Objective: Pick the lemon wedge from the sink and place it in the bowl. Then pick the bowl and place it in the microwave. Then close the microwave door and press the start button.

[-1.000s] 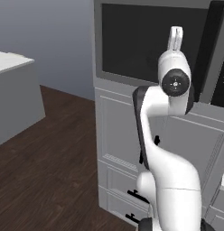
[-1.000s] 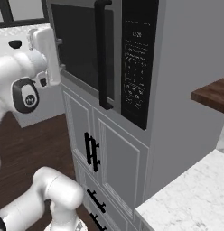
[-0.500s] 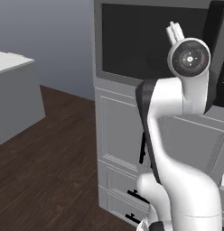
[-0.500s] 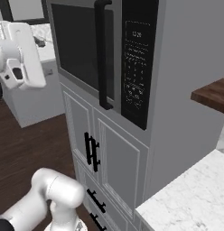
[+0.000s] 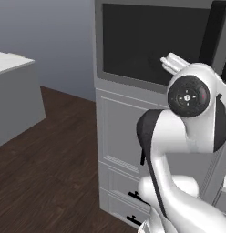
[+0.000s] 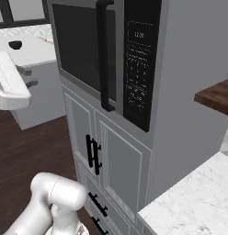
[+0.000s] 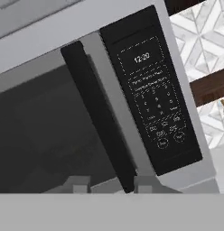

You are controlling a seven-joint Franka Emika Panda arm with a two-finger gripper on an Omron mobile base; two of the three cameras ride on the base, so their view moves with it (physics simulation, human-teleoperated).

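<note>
The jaws stand partly apart with nothing between them, their fingertips (image 7: 80, 185) low in the hand view. Straight ahead of them hangs the lower end of the black door handle (image 7: 99, 116). The closed microwave door (image 7: 39, 131) and its dark glass spread to one side of the handle. The microwave (image 6: 116, 55) has its dark control strip (image 7: 152, 97) on the other side. Grey cabinet doors (image 6: 120, 167) sit below.

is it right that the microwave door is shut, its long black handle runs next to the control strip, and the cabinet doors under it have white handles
Not quite. The microwave door is shut and its black handle does run beside the control strip, but the cabinet doors below have black handles, not white ones. The right base view shows them clearly.
</note>
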